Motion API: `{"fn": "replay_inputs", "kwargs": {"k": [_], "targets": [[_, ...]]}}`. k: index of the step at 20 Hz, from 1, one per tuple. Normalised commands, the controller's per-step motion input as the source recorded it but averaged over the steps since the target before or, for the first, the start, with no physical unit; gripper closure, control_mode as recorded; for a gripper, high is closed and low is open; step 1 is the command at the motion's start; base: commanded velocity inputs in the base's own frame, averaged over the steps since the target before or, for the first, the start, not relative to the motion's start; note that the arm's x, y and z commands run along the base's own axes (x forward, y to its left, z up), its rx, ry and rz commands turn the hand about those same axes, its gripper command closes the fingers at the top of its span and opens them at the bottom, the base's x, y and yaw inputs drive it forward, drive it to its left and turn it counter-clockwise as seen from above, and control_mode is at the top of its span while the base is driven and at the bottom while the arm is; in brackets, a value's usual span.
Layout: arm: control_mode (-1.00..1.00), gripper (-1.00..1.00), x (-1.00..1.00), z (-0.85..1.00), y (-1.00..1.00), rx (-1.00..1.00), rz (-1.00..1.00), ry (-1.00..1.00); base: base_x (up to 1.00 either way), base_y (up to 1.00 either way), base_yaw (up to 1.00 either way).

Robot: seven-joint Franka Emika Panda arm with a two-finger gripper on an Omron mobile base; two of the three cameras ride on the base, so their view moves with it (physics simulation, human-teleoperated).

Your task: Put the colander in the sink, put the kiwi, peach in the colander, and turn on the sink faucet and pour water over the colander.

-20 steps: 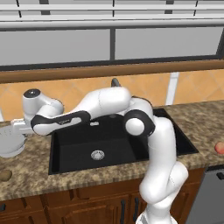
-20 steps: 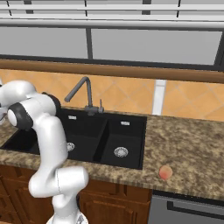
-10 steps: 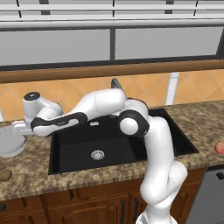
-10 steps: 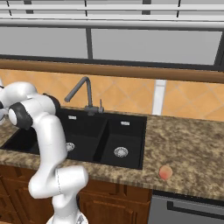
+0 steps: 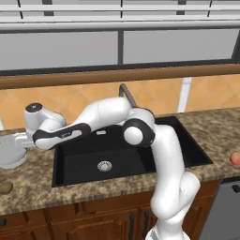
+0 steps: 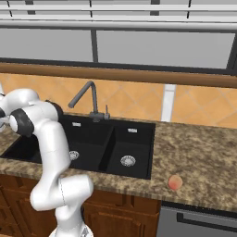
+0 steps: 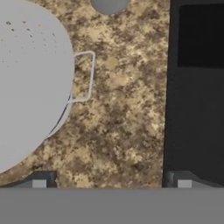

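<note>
The colander [image 5: 9, 155] is a pale round perforated bowl on the counter left of the sink [image 5: 108, 154]. In the hand view the colander [image 7: 30, 83] lies at the upper left, its wire handle [image 7: 85, 77] pointing towards the sink's rim [image 7: 192, 87]. My gripper [image 7: 111, 181] is open, its tips wide apart over bare granite between the colander and the sink. From the left base view, my gripper [image 5: 22, 139] hangs at the colander's right edge. The kiwi [image 5: 4, 187] rests near the counter's front left. The peach [image 6: 175, 182] lies right of the sink [image 6: 125, 143]. The sink faucet [image 6: 90, 99] stands behind the basins.
A round grey object [image 7: 109, 5] sits on the counter at the top of the hand view. A window and a wooden ledge [image 5: 140, 75] run behind the sink. Granite counter [image 6: 199, 152] stretches to the right of the basins.
The hand has sunk a little towards the counter beside the colander, and the elbow has shifted slightly left. The jaws have stayed wide.
</note>
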Motion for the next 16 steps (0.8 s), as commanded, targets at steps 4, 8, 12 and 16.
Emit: {"fn": "replay_inputs", "kwargs": {"k": [4,8,12,16], "targets": [[-1.0,-1.0,0.11,-0.1,0.1,0.0,0.0,0.0,0.0,0.0,0.0],[-1.0,-1.0,0.0,-0.13,0.1,0.0,0.0,-0.01,0.0,0.0,0.0],[-1.0,-1.0,0.0,-0.04,0.04,0.0,0.0,0.0,0.0,0.0,0.0],[-1.0,-1.0,0.04,0.0,0.08,0.0,0.0,0.0,0.0,0.0,0.0]]}}
